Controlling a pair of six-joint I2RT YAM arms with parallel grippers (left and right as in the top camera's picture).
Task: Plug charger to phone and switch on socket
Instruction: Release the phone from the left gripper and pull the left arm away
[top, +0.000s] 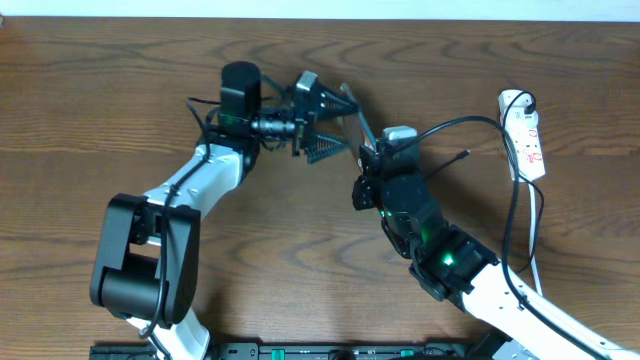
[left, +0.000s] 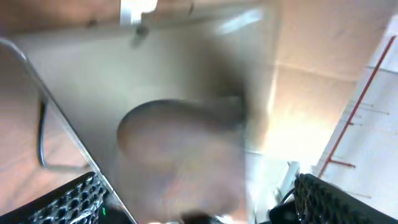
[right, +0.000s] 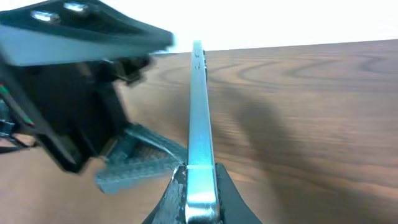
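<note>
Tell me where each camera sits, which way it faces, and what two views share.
Overhead: fixed above the table, looking straight down; both arms show, left gripper and right gripper at the phone.
Left wrist: on the left arm, facing the phone's blurred face close up; own jaws at bottom corners.
Right wrist: on the right arm, looking along the phone's edge; own jaws clamp it.
Shared: both wrist views show the phone.

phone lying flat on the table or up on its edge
On edge: only the thin silver side of the phone shows in the right wrist view, upright, clamped in the right gripper.
</note>
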